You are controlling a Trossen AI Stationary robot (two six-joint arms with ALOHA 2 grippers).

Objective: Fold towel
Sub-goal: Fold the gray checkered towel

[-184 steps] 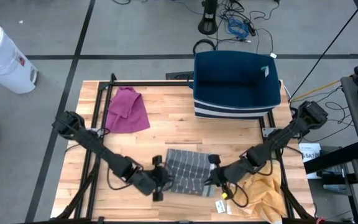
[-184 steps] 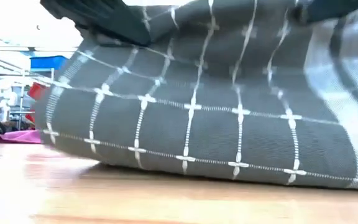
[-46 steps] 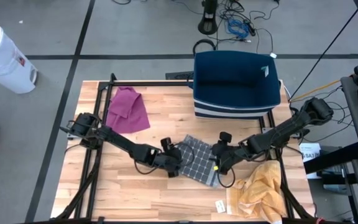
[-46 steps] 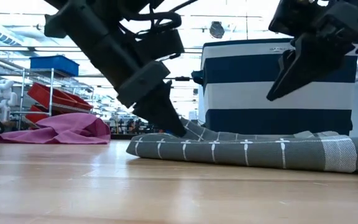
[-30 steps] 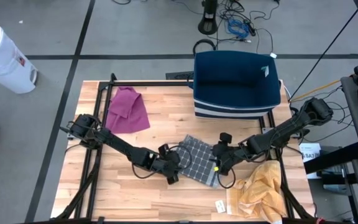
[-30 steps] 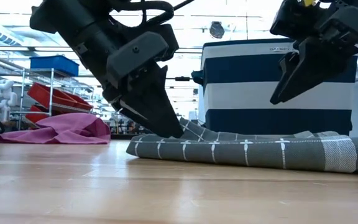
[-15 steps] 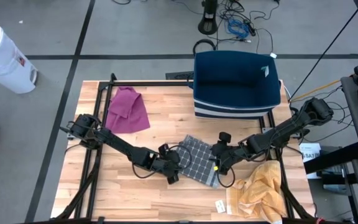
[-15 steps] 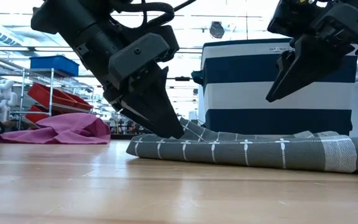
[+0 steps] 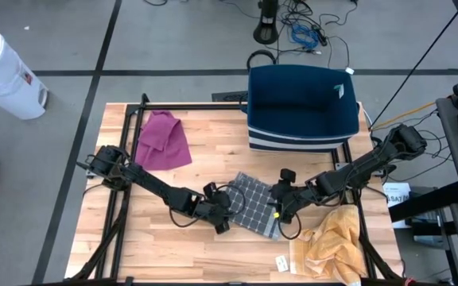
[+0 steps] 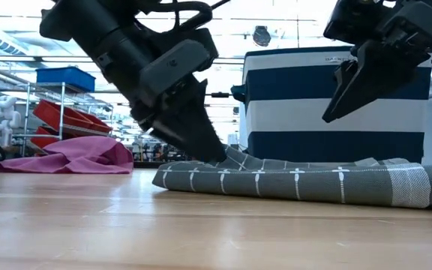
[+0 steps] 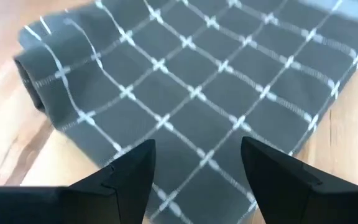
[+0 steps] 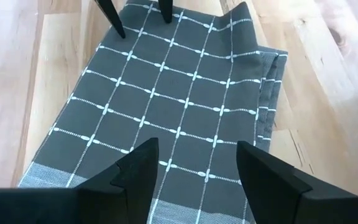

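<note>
The grey checked towel point(image 9: 253, 205) lies folded flat in the middle of the table, with a rolled fold along one edge point(image 11: 33, 81). My left gripper point(image 9: 226, 208) slants down at the towel's left side. It is open, its two fingertips point(image 12: 114, 25) standing at the towel's edge. My right gripper point(image 10: 334, 109) hangs open above the towel's right side, clear of it, with the towel point(image 12: 173, 106) spread out below its fingers. My left gripper has its open fingertips point(image 10: 214, 156) down at the towel's left edge point(image 12: 142, 15), slanting in from the table's left. I cannot tell whether they touch the cloth or stand just above it. Nothing is pinched between them.
A pink cloth point(image 9: 164, 141) lies at the far left. A blue bin with white stripes point(image 9: 300, 107) stands at the far edge. A yellow cloth point(image 9: 332, 242) is bunched at the near right corner, a small tag point(image 9: 281, 262) beside it. Bare wood lies near the front.
</note>
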